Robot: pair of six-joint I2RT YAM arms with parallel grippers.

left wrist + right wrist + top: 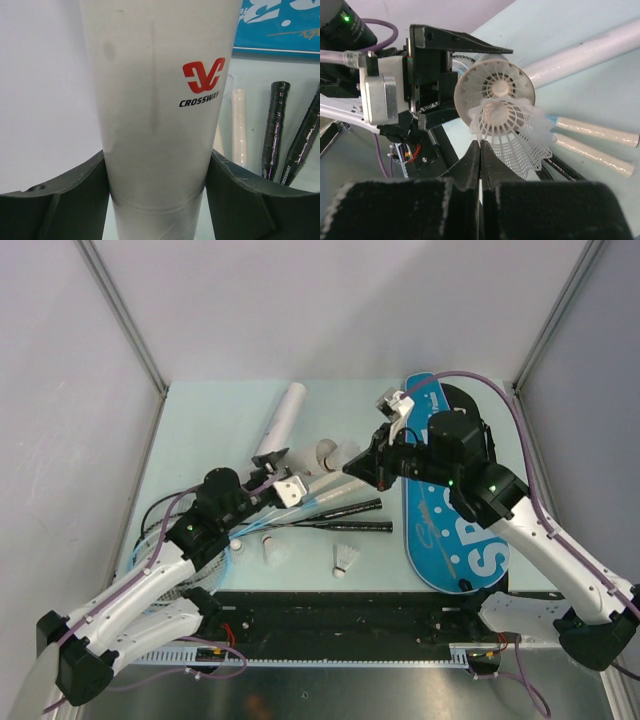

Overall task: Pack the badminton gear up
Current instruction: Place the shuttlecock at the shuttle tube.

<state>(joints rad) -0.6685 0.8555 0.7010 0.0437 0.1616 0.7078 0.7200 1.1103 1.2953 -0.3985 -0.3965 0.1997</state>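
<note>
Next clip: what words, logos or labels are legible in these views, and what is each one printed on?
"CROSSWAY", black, under a red logo: on the white tube.
"SP", large white letters, the rest hidden: on the blue bag.
White script higher on the bag: too small to read.
Orange script on the bag in the left wrist view: blurred, unreadable.
Small white print on the black racket handles: too small to read.

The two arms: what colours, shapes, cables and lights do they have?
Both the left arm and the right arm have white shells between black joints, with a purple cable running along each and a small green light. Both grippers have black, tapering fingers.
</note>
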